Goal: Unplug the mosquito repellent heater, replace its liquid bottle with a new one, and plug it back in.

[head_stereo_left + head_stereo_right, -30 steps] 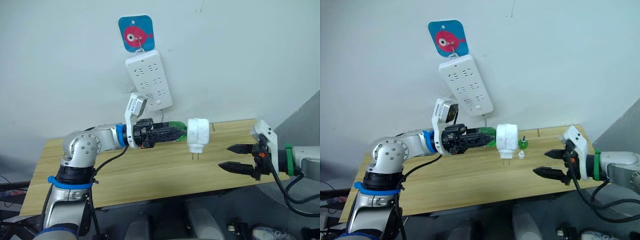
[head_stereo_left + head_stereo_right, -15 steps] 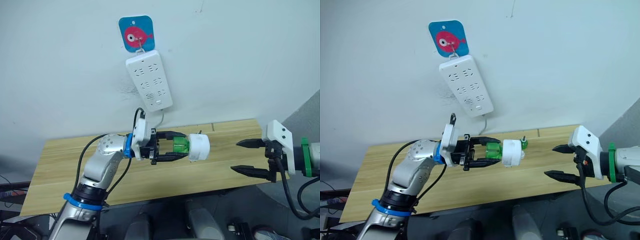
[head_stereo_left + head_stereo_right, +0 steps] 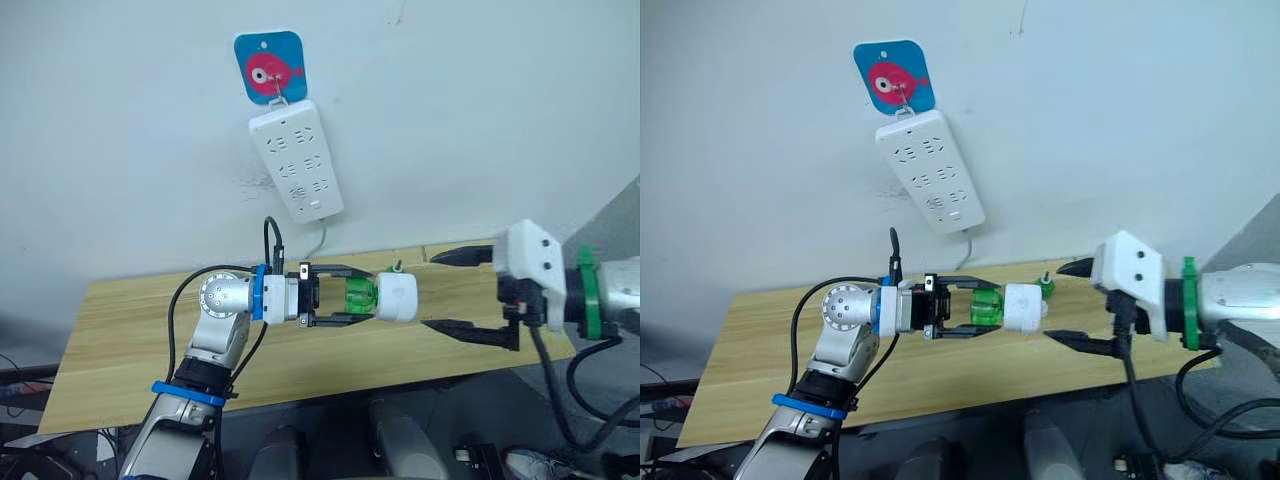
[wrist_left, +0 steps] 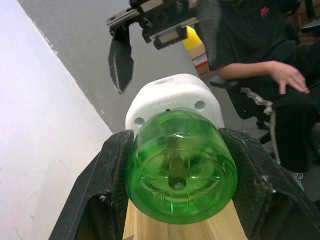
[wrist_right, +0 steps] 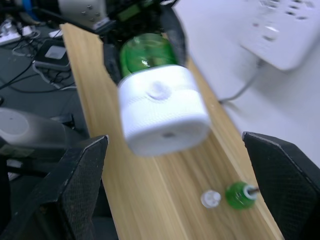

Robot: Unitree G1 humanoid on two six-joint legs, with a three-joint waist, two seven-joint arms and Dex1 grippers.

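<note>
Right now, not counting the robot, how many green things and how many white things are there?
Green: 2 (held bottle, spare bottle)
White: 3 (heater, power strip, cap)
Total: 5

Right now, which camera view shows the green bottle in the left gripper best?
The left wrist view: the green bottle sits large between the left gripper's fingers. In the eye views it is small; in the right wrist view, the mosquito repellent heater half hides it.
</note>
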